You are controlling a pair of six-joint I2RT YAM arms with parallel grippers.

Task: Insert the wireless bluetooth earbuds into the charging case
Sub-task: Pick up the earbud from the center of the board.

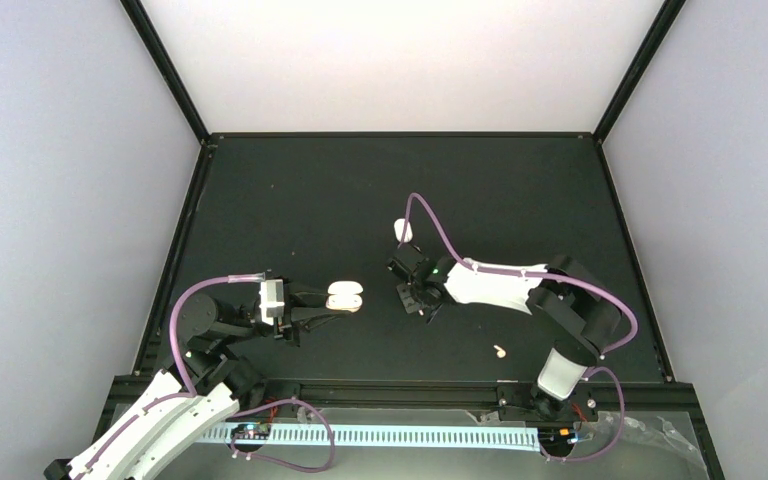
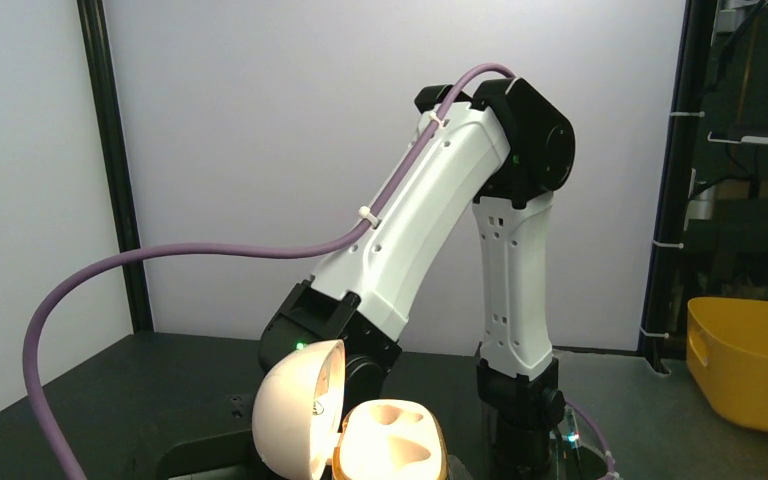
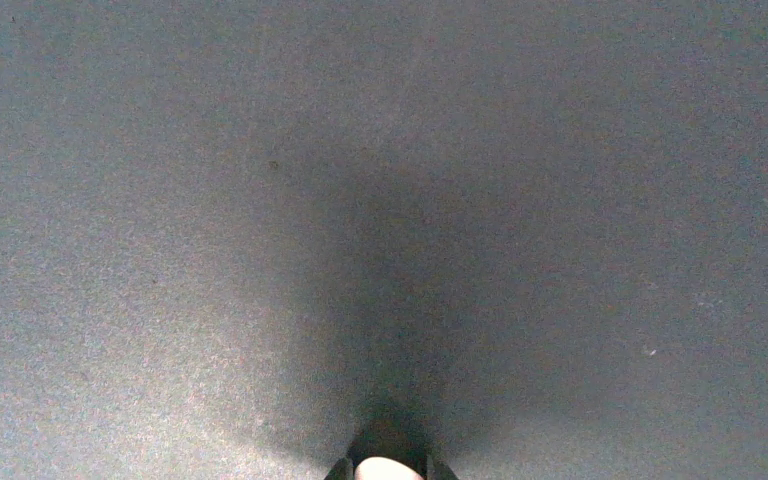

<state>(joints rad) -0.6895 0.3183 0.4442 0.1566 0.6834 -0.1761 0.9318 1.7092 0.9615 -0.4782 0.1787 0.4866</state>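
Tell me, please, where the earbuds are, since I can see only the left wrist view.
Observer: One earbud lies loose on the table, close to the right arm's base.
Operator: And the other one?
Observer: The right wrist view shows a pale rounded tip, likely that earbud, between the right fingers.
Operator: How near is it to the case?
Observer: From above, the right gripper points down at the table, apart from the charging case in the left gripper.
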